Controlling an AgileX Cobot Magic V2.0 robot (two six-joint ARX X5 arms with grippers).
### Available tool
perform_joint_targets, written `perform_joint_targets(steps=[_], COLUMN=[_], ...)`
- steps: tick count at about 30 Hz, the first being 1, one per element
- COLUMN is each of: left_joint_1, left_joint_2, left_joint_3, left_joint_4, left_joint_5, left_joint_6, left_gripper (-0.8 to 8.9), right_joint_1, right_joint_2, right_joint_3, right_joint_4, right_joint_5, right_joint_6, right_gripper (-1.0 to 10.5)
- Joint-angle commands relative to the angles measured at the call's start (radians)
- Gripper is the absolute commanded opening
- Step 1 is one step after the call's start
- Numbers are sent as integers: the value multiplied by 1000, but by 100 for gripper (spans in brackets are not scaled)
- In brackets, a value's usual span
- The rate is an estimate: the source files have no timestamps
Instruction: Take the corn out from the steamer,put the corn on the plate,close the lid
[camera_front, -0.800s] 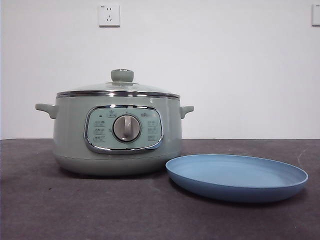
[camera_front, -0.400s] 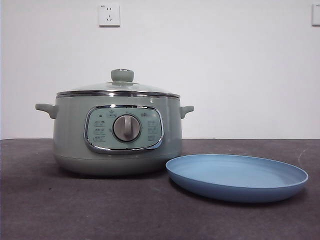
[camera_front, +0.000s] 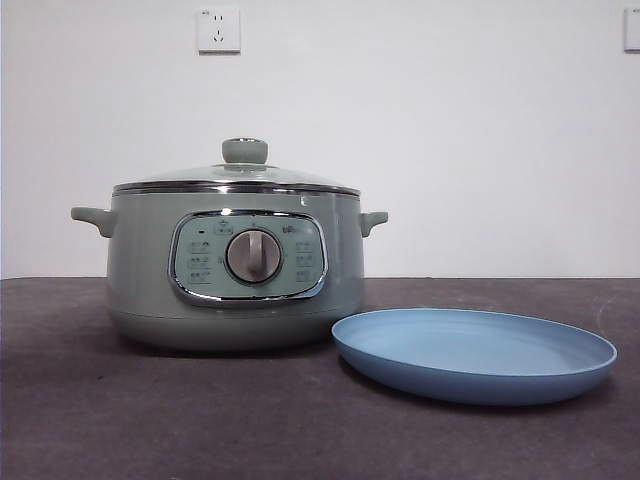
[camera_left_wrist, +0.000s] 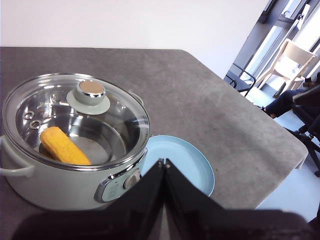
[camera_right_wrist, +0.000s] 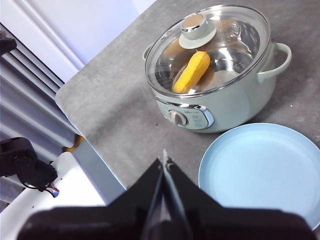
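The corn (camera_left_wrist: 64, 146) lies inside the steamer (camera_front: 235, 270) under its seated lid (camera_front: 240, 172), the plate (camera_front: 474, 354) just beside it on the surface, both claws closed, holding nothing.

From my front camera the steamer (camera_front: 235, 270) walls hide the corn (camera_left_wrist: 64, 147) completely; I see it only through the glass lid (camera_left_wrist: 75, 117) from above. My right wrist picture's edge cuts off the plate (camera_right_wrist: 260, 172). Panel markings are too small to read.
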Motion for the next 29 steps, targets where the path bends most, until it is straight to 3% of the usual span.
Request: perform_joint_targets(steps=[1, 3, 7, 9, 20, 29], left_joint_1=[2, 2, 2, 2, 1, -40], left_joint_2=[-1, -1, -1, -1, 44, 214], left_joint_3=[3, 3, 3, 3, 6, 7], left_joint_4=[-4, -11, -23, -24, 6, 227], left_joint_5=[3, 3, 3, 3, 0, -30], left_joint_6=[19, 12, -21, -23, -22, -27], left_gripper=[3, 88, 538, 552, 552, 552], right_joint_1=[2, 2, 2, 2, 2, 2], right_joint_2=[-3, -3, -3, -3, -3, -3], right_joint_3=[2, 2, 2, 2, 2, 2], right_joint_4=[3, 3, 3, 3, 3, 3], right_joint_5=[-1, -1, 0, 0, -1, 0], right_joint_6=[-16, -14, -5, -5, -5, -5], right_gripper=[10, 89, 474, 573, 572, 572])
